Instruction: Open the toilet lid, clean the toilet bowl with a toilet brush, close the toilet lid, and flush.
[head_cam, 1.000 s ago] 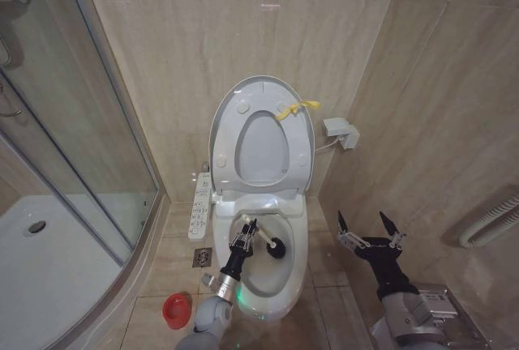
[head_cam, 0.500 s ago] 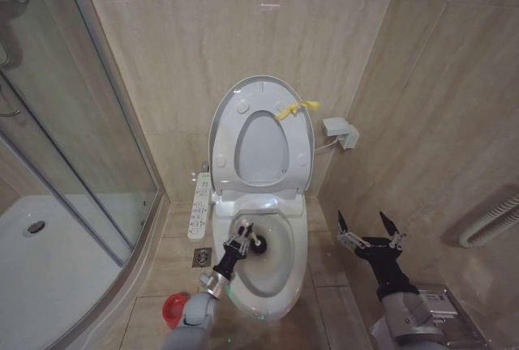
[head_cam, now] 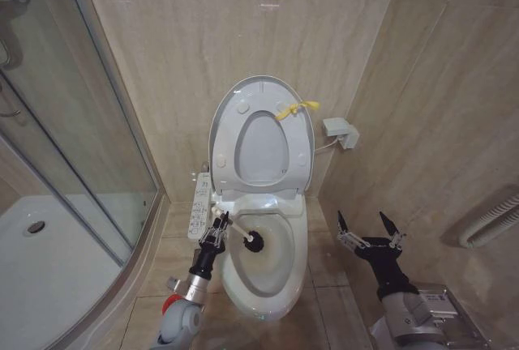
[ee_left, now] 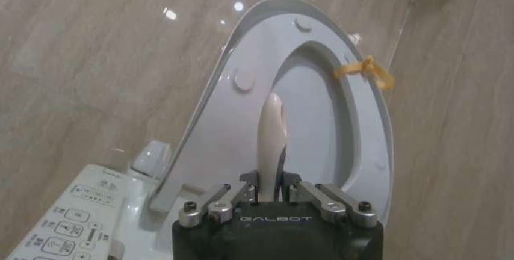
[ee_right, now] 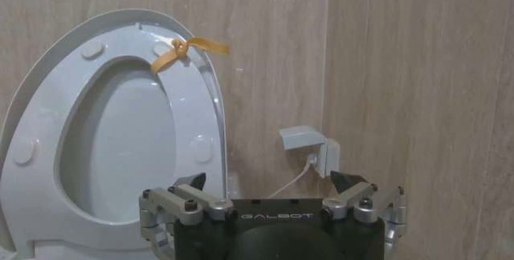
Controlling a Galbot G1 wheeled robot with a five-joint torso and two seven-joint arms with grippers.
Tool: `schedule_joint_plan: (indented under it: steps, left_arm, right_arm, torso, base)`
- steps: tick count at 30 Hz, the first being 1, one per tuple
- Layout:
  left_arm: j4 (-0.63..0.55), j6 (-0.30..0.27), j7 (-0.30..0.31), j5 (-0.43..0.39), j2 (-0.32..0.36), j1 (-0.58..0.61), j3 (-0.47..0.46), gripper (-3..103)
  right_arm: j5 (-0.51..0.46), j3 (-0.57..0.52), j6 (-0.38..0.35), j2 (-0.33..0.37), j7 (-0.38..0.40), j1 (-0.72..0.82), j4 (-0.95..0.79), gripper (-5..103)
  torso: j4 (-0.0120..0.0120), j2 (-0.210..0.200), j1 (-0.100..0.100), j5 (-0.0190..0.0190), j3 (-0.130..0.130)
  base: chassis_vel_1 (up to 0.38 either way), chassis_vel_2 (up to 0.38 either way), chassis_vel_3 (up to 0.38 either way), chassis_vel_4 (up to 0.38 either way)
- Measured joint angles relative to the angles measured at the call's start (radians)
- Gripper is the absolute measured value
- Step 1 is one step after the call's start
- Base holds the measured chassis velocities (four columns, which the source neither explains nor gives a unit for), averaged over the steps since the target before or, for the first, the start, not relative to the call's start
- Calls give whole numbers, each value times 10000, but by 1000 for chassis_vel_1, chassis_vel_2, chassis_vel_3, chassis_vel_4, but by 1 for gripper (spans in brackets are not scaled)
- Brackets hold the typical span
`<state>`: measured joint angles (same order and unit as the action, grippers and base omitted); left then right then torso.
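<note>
White ceramic toilet bowl was mid-scrub: left hand pinched the toilet brush at its left rim, right hand spread idle; next, likely more strokes.

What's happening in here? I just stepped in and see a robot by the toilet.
The robot is scrubbing the toilet. Its left hand is shut on the toilet brush, holding the thin handle at the bowl's left rim with the dark head inside the toilet bowl. The toilet lid stands raised against the wall, the seat up with it. The right hand hangs open beside the bowl, to its right, holding nothing.
</note>
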<state>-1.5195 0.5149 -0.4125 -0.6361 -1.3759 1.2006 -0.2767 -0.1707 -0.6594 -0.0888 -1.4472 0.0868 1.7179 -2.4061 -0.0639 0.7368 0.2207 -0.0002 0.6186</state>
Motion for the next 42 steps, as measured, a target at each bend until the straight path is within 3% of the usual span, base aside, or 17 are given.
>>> schedule_joint_plan:
  steps: [7,26,35,42]
  left_arm:
    - [-719,-364,-539,-384,151,518,-100,19]
    - [-2260,-666,-1726,-683,762,1568,-931,19]
    - [-2015,-492,-1837,-415,713,1781,-1083,19]
    - [-2680,-553,-1799,-432,762,1952,-1144,19]
  right_arm:
    - [0,0,0,0,0,0,0,100]
    - [0,0,-1,0,0,0,0,100]
    - [0,0,0,0,0,0,1,100]
    - [0,0,0,0,0,0,0,100]
  torso:
    - [-1,0,-2,1,0]
    - [-1,0,-1,2,-1]
    - [0,0,-1,0,0]
    - [-2,0,-1,2,0]
  base:
    - [0,0,0,0]
    - [0,0,0,0]
    - [0,0,0,0]
    - [0,0,0,0]
